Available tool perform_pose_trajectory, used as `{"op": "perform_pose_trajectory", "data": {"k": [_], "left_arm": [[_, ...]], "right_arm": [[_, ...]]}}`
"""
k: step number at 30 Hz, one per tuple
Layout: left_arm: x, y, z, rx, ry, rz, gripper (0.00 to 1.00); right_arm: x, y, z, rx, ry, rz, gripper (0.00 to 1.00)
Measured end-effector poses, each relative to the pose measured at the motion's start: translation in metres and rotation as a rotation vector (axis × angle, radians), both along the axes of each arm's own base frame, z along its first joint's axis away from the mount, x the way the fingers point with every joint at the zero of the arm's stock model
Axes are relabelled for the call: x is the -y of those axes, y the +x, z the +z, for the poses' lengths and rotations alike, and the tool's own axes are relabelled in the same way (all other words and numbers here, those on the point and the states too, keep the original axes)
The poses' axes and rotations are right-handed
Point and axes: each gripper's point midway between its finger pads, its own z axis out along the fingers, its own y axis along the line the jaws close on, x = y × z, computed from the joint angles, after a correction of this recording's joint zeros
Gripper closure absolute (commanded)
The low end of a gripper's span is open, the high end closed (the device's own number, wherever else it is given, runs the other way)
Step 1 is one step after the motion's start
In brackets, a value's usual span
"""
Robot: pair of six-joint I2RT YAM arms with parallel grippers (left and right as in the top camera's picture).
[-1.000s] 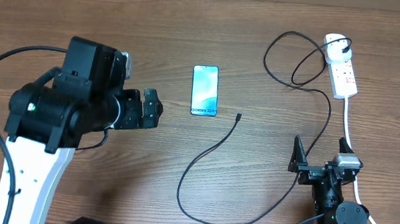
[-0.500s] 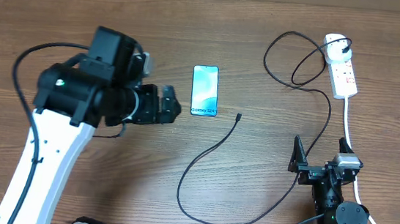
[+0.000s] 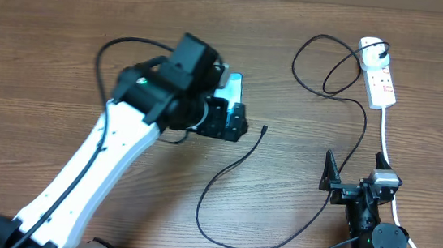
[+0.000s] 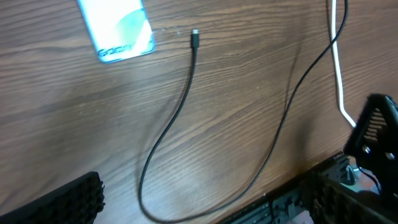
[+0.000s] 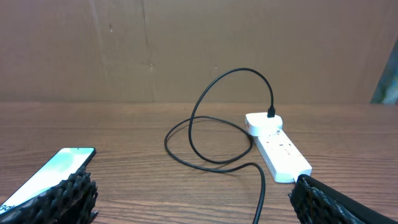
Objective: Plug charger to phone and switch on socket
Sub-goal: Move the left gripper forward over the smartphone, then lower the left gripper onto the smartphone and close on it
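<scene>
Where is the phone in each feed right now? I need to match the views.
Overhead: phone, upper centre, partly hidden by the left arm.
Left wrist: phone at top left, cut by the frame edge.
Right wrist: phone at bottom left.
Shared landmark: the black charger cable, in all three.

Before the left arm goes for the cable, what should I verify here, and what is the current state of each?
1. Left gripper open, empty: ok.
2. Charger tip lying free, unobstructed: ok.
3. Tip inserted in phone: not ok.
4. Plug seated in socket: ok.
5. Socket switched on: cannot tell.
6. Right gripper open, empty: ok.
</scene>
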Motion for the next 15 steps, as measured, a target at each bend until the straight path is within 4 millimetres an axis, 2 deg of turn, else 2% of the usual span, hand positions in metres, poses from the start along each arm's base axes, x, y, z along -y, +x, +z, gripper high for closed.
{"op": "perform_pose_trajectory", "data": {"k": [3,8,15], "left_arm": [[0.010,0.009,-0.022,-0.024,0.039,-0.010,0.00],[-0.001,0.029,-0.053,-0.032,0.159,0.081,0.00],[0.002,0.064,-0.072,0.046,0.200,0.148,0.00]], "right_arm": [[0.000,0.000,0.000,0.000,0.000,0.000,0.00],[0.000,0.000,0.000,0.000,0.000,0.000,0.00],[0.000,0.000,0.000,0.000,0.000,0.001,0.00]]}}
